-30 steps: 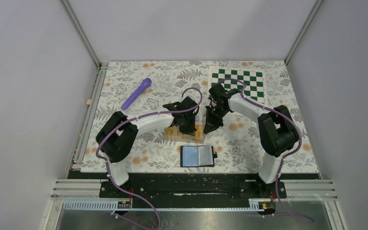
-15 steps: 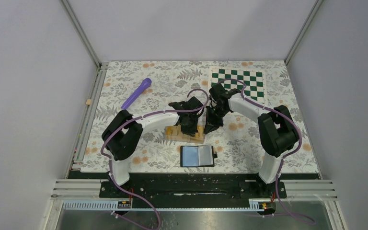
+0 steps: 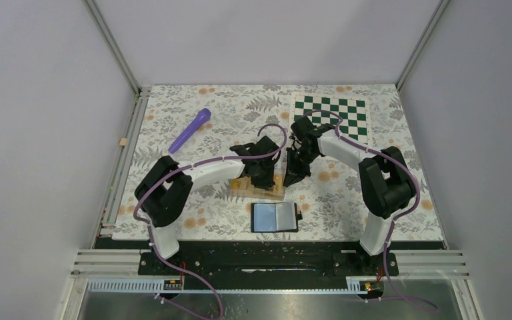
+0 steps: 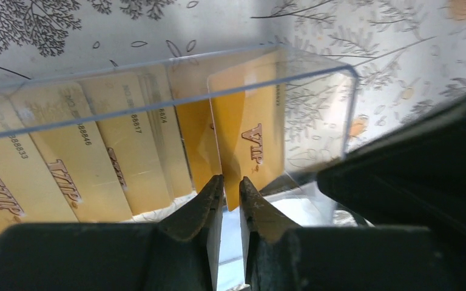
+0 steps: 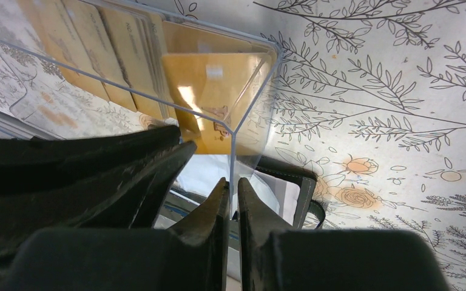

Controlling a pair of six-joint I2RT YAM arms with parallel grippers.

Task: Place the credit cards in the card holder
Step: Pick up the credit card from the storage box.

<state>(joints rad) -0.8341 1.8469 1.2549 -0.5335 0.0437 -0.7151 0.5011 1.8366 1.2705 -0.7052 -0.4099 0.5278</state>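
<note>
Box braced for a card pick

The left gripper (image 4: 230, 185) shows only a narrow slit at the lower corner of the end card among the yellow-orange flat credit cards (image 4: 97, 163) leaning inside the clear rectangular plastic box (image 4: 315, 121). Whether it pinches that card cannot be told. The right gripper (image 5: 232, 188) is nipped on the box's end wall, likely steadying it. Both arms crowd that end. The open black folding card holder (image 3: 275, 217) lies apart, nearer the bases.

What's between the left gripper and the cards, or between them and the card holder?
Nothing visible separates the left gripper from the credit cards. The clear box encloses them, so they must rise over its wall before reaching the card holder.
</note>
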